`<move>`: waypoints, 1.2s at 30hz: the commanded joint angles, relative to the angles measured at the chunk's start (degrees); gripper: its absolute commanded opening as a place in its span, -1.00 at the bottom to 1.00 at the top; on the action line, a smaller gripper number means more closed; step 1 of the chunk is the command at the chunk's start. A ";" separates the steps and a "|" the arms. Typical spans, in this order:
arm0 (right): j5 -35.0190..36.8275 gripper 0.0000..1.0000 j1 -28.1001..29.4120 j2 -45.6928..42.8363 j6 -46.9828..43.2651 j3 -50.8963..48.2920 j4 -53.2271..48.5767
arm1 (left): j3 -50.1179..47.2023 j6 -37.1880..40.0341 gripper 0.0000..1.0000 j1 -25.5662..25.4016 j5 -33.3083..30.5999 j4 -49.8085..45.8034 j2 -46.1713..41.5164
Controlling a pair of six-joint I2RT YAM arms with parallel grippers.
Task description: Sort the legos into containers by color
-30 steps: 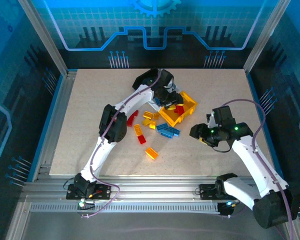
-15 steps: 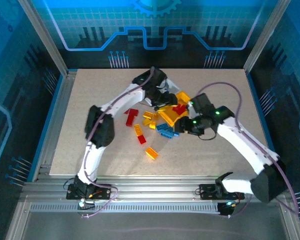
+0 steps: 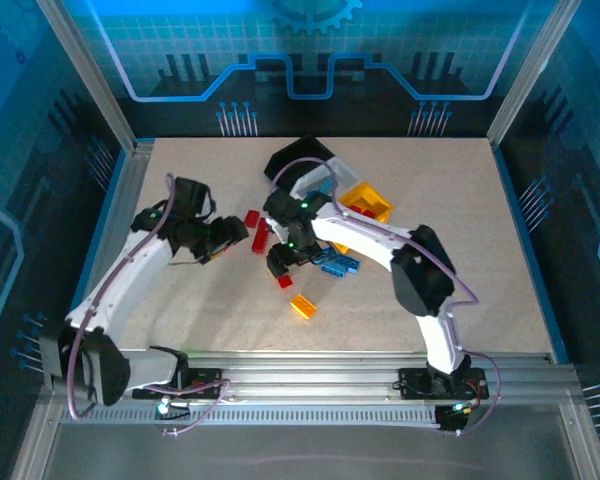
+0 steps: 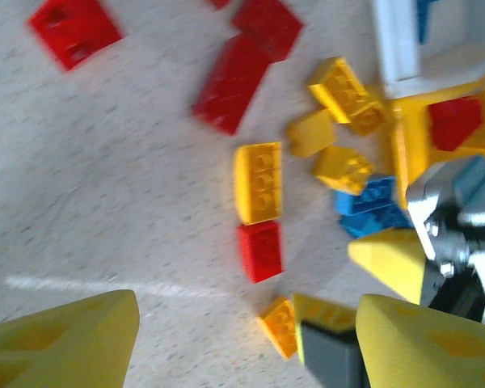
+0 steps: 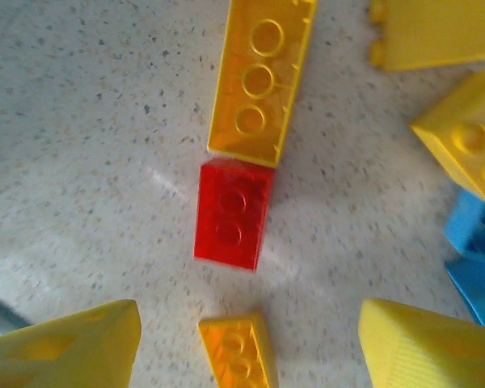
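Several legos [image 3: 302, 305] short of finished, judging by the loose scatter lying on the bench [image 3: 180, 310] around the middle of the top view. Hovering with the right claw [image 5: 248, 323] straight above a red brick [image 5: 232, 214] lying flat at the centre of the right wrist frame, fingers spread wide to either side and gripping nothing. Lining up for a pick, by the look of it. Noting a long yellow-orange brick [image 5: 259, 77] touching the red one's upper end, and a small orange brick [image 5: 238, 347] lying just below it, apart by a narrow gap. Hanging the left claw [image 3: 223, 238] at the left of the pile in the top view, likewise released and empty, with loose red pieces [image 3: 258, 235] lying near it. Finding the black bin [image 3: 302, 152], white bin [image 3: 315, 175] and yellow bin [image 3: 358, 190] sitting in a row just up and right of the pile. Spotting something red inside the yellow one and something blue inside the white one. Calling next, probably, for dropping straight down, straddling the red brick's long sides, clenching without nudging either neighbour, then lifting and carrying up and right toward the yellow bin, the likely home for red.
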 commanded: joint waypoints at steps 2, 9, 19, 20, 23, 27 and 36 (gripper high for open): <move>2.20 0.46 1.27 5.85 -3.01 6.88 -5.57 | -3.73 1.01 0.46 2.98 -0.42 -3.11 -6.77; 2.30 0.45 2.04 11.43 -2.36 10.63 -6.36 | -4.43 1.94 0.47 5.15 0.39 -3.91 -8.90; 3.21 0.34 3.80 15.13 -0.89 11.47 -6.83 | -4.17 3.17 0.49 6.47 2.10 -3.24 -7.14; 3.48 0.31 3.85 15.36 -0.74 11.56 -6.90 | -4.26 3.22 0.49 6.57 2.29 -3.15 -6.95; 3.93 0.15 3.84 15.73 -0.32 11.51 -7.21 | -4.43 3.36 0.49 6.70 2.78 -2.79 -6.59; 4.71 -0.05 3.87 14.76 -0.04 10.95 -7.38 | -4.99 3.34 0.50 6.79 3.26 -1.93 -6.26; 5.19 -0.31 2.81 4.53 0.35 6.45 -5.81 | -5.53 2.09 0.49 6.81 3.99 0.94 -3.56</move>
